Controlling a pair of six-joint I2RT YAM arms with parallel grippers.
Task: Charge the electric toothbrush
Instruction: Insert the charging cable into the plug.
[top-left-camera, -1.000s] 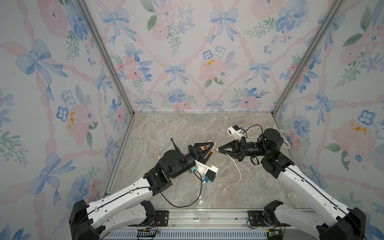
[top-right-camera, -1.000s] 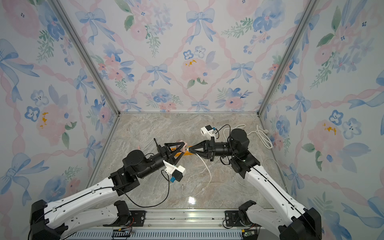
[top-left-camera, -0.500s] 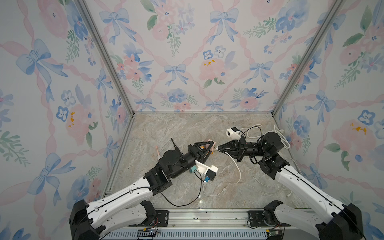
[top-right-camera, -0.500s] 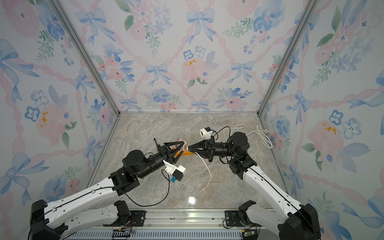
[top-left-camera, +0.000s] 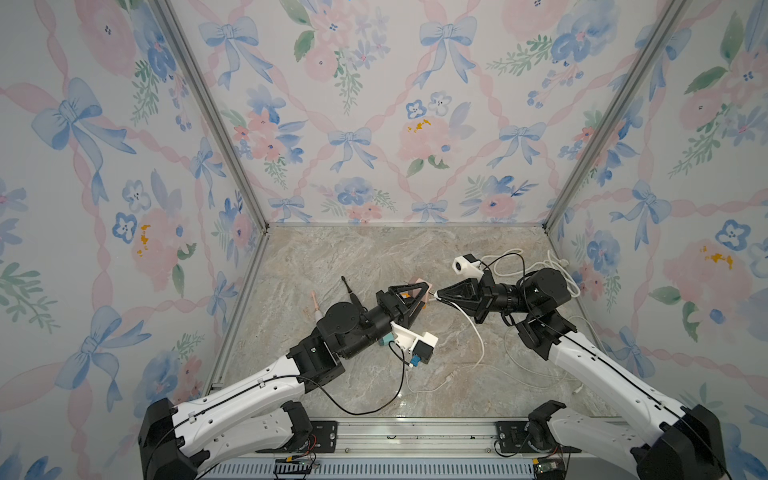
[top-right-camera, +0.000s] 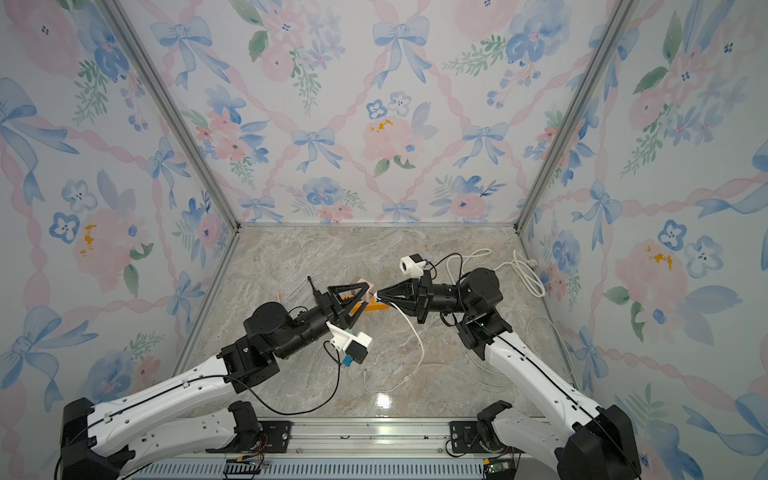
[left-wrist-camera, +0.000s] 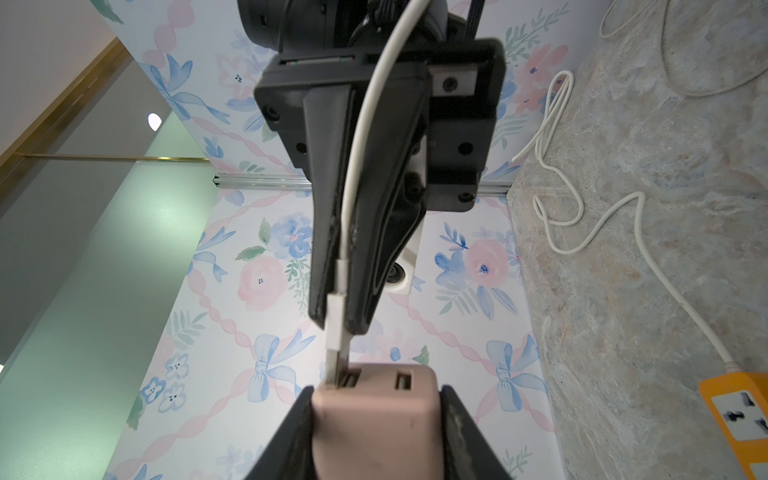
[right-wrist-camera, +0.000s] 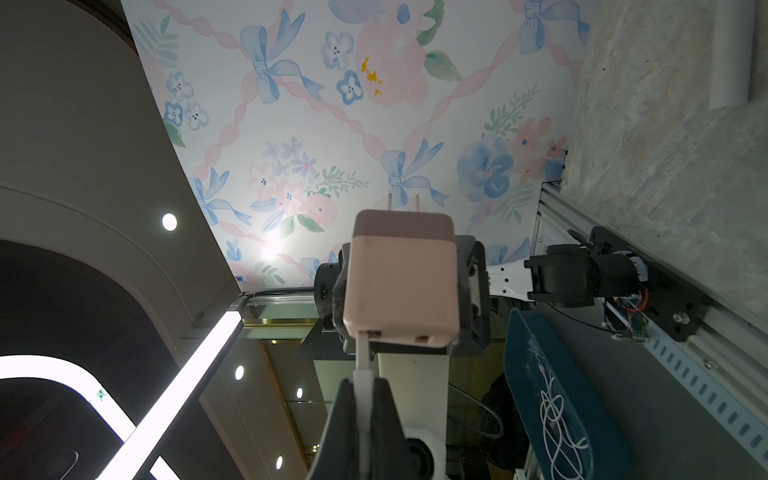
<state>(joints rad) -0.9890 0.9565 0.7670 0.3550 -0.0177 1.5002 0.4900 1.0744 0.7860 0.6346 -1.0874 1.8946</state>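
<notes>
Over the tabletop (top-left-camera: 332, 257), left fingers (left-wrist-camera: 299, 424) clamped the pink charger (left-wrist-camera: 374, 411) steady so right fingers (left-wrist-camera: 357, 307), pinching the plug (left-wrist-camera: 337, 328), could push.

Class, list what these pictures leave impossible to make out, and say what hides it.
Plug depth in the pink adapter: left wrist view, port interior hidden.
Orange power strip: cut by left wrist view's edge; left gripper covers most in top views.
Pink stick: left arm hides most, top views.
Loose cable end: too small in a top view.
</notes>
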